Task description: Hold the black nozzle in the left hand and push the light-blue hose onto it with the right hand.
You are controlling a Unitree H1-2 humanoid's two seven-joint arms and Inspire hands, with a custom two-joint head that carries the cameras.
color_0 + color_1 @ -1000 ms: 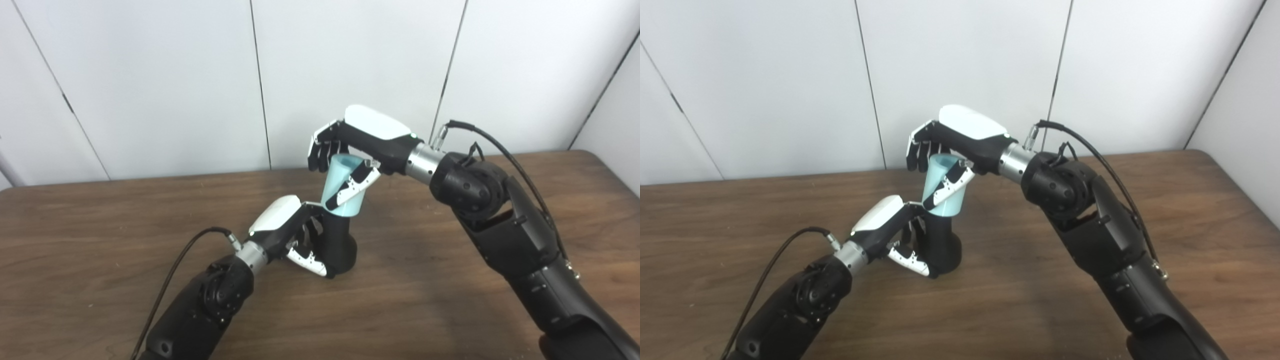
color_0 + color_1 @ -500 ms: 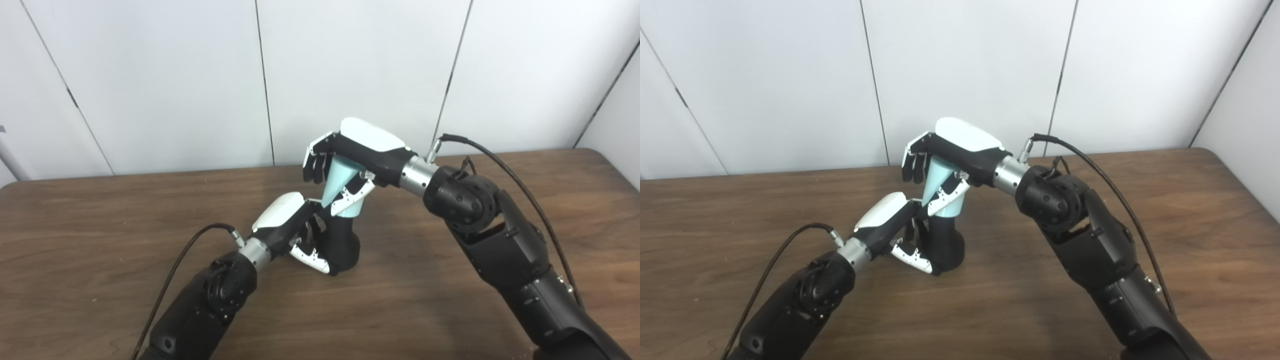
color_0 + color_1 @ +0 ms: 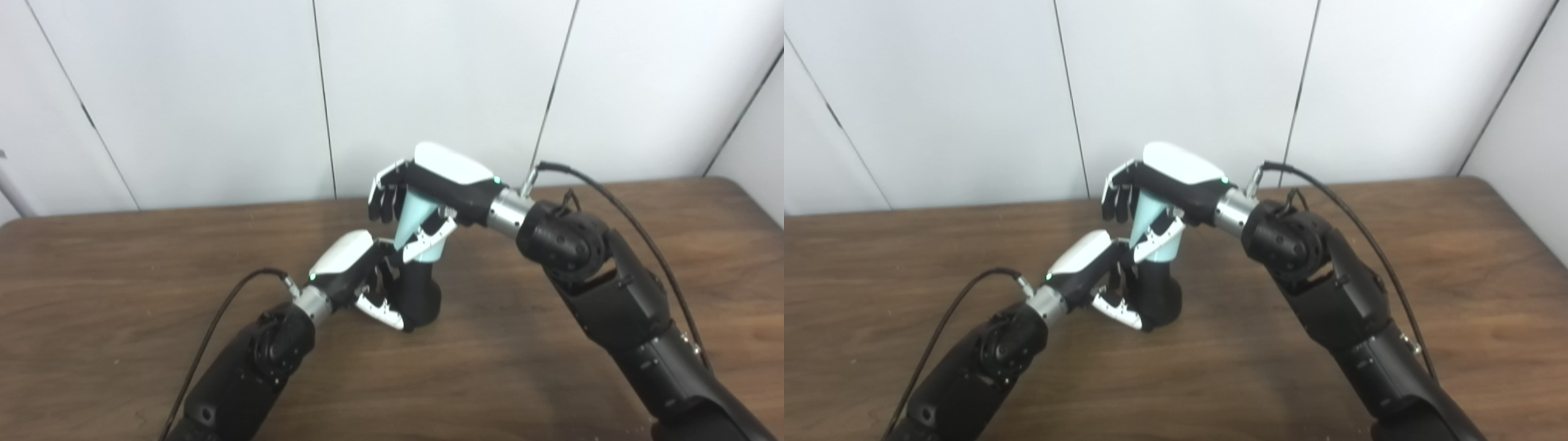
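The black nozzle (image 3: 421,294) stands upright on the brown table, its wide base down. My left hand (image 3: 358,275) is shut on it from the left, thumb across its lower front. The light-blue hose (image 3: 415,223) sits over the nozzle's top, tilted slightly right. My right hand (image 3: 429,187) is shut on the hose from above, fingers curled behind it and thumb across its front. The hose's top opening is hidden under the palm. In the right eye view the nozzle (image 3: 1156,294), the hose (image 3: 1151,226), the left hand (image 3: 1090,269) and the right hand (image 3: 1164,184) stand the same.
The wooden table (image 3: 122,275) runs to white wall panels at the back. Black cables trail from both wrists, one (image 3: 226,306) on the left and one (image 3: 606,190) arching over the right forearm. The table's right corner (image 3: 735,184) is in view.
My right hand has moved down over the hose, so less hose shows and its open top is now covered. The left hand keeps its hold. The camera shifted slightly.
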